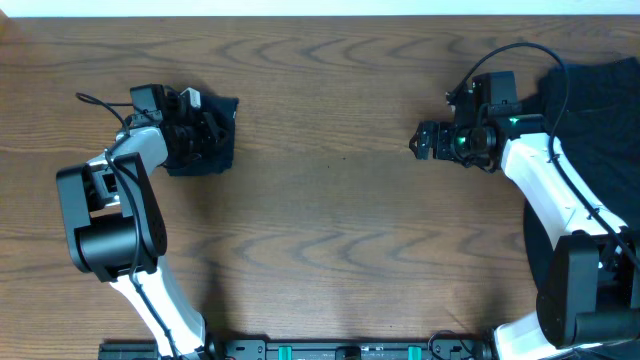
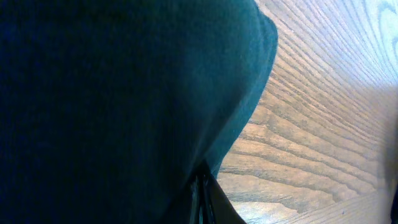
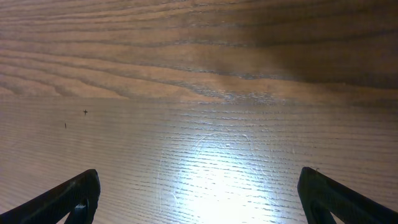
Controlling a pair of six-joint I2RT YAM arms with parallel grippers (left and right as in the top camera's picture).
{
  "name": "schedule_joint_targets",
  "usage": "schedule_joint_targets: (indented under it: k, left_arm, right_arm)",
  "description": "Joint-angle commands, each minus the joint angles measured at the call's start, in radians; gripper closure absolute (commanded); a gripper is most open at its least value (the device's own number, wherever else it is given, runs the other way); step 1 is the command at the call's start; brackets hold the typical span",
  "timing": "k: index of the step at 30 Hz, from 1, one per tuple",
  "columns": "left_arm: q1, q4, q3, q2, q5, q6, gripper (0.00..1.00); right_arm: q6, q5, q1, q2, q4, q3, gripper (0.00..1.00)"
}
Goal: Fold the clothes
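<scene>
We see the bundle (image 1: 222, 150), dark cloth folded small, lying on the left half of the table (image 1: 330, 230), toward its far edge. It looks slightly longer from far to near than across. The left gripper (image 1: 195, 130) sits right on top of it. In the left wrist view cloth fills a bit over half the picture and gathers down to the fingertips, which are pressed together, so we take it as pinching a fold of the bundle.

The rest of the clothes form a pile (image 1: 595, 110) at the table's right edge, running from the far corner toward the near side. The right gripper (image 1: 428, 140) hangs over bare wood right of the table's middle with its fingers spread wide and nothing between them. It points toward the middle of the table, with the pile behind it.

We judge the right arm to be much nearer the pile, though it would have to turn back on itself to reach it. Its own forearm and cable cross over that cloth, which could get in the way. Between the two grippers the wood is bare.
</scene>
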Motion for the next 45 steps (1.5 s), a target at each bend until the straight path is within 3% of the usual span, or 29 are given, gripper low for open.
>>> schedule_joint_targets:
  k: [1, 6, 10, 13, 18, 26, 31, 34, 41, 45]
  left_arm:
    - [0.001, 0.002, -0.016, 0.011, 0.038, -0.005, 0.95]
    - [0.001, 0.079, -0.012, -0.077, 0.179, -0.035, 0.94]
    - [0.001, 0.205, -0.012, -0.158, 0.177, -0.076, 0.94]
    - [0.001, 0.261, -0.012, -0.186, 0.084, -0.102, 0.94]
    - [0.001, 0.229, -0.014, -0.164, -0.144, -0.109, 0.94]
    - [0.001, 0.251, -0.015, -0.047, -0.3, -0.102, 0.94]
    - [0.0, 0.275, -0.015, 0.001, -0.311, -0.102, 0.94]
    - [0.0, 0.325, -0.013, -0.011, -0.241, -0.093, 0.94]
    - [-0.007, 0.333, 0.005, -0.22, -0.162, -0.11, 0.94]
    - [-0.019, 0.218, 0.005, -0.402, -0.162, -0.109, 0.93]
  right_arm:
    - [-0.008, 0.003, -0.009, -0.018, -0.001, 0.003, 0.01]
    - [-0.008, 0.003, -0.009, -0.018, -0.001, 0.003, 0.01]
    - [-0.008, 0.003, -0.009, -0.018, -0.001, 0.003, 0.01]
    - [-0.008, 0.003, -0.009, -0.018, -0.001, 0.003, 0.01]
    - [-0.008, 0.003, -0.009, -0.018, -0.001, 0.003, 0.01]
    - [-0.008, 0.003, -0.009, -0.018, -0.001, 0.003, 0.01]
    - [-0.008, 0.003, -0.009, -0.018, -0.001, 0.003, 0.01]
    - [-0.008, 0.003, -0.009, -0.018, -0.001, 0.003, 0.01]
    - [-0.008, 0.003, -0.009, -0.018, -0.001, 0.003, 0.01]
    - [-0.008, 0.003, -0.009, -0.018, -0.001, 0.003, 0.01]
